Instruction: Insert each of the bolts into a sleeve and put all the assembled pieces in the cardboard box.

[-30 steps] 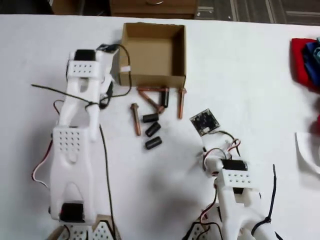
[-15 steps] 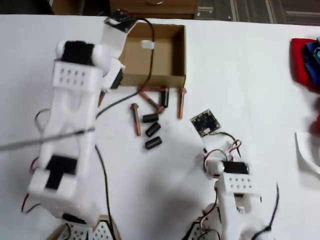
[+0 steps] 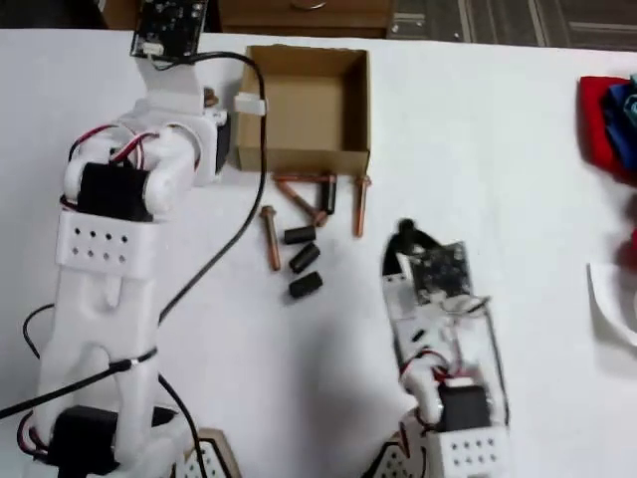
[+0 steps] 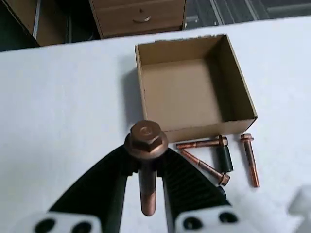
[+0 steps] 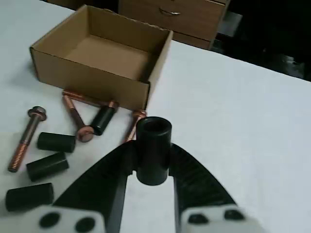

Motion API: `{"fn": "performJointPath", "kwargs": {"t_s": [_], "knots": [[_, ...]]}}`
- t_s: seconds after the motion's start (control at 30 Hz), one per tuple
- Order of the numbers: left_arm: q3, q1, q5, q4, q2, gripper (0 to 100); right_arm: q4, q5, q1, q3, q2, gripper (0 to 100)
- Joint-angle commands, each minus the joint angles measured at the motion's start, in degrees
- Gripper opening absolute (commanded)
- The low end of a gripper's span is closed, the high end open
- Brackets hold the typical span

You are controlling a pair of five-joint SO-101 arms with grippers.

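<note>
White table (image 3: 518, 149); cardboard box (image 3: 299, 159) open side up. Left gripper (image 4: 147, 162), at the box's 9 o'clock, clamped on a copper bolt (image 4: 146, 138) just under its head. Right gripper (image 5: 153, 162), at the box's 5 o'clock, clamped on a black sleeve (image 5: 153, 145). At the box's 6 o'clock: four loose bolts (image 3: 270, 237), three loose sleeves (image 3: 305, 258), a fourth sleeve (image 3: 329, 194) among the bolts.
</note>
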Motion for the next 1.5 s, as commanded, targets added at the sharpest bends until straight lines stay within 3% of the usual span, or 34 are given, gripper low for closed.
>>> {"fn": "performJointPath", "kwargs": {"t_s": [0.0,0.13,0.33,0.47,0.73,0.93,1.17,1.33,1.47], "knots": [[-2.15,1.41,3.6,-2.46,-3.25,3,-19.56,-2.46,-6.37,3.96,3.65,2.2],[-6.37,7.21,9.23,-0.97,-3.08,3,-22.11,-3.34,-10.15,3.69,6.55,2.2],[-6.29,20.84,9.41,-0.97,-2.73,3,-20.97,-3.34,-10.07,3.87,7.96,2.2],[-1.54,24.62,9.23,-1.67,-2.64,3,-21.32,-3.34,-10.07,3.87,7.96,2.2],[7.08,25.14,9.23,-14.95,-2.81,3,-25.19,-3.69,-10.07,3.78,7.87,2.1],[7.43,25.23,9.58,-17.93,-3.16,3,-24.92,-11.69,-10.07,3.87,7.87,2.1],[7.08,28.04,10.11,-17.67,-3.25,3,-24.92,-11.52,-10.07,3.87,8.22,2.1],[6.99,29.19,18.55,-16.79,-3.25,3,-24.92,-11.52,-9.63,3.87,8.31,2.1],[7.16,27.96,19.08,-14.15,-3.25,3,-25.01,-11.6,-6.99,3.87,8.22,2.1]]}}
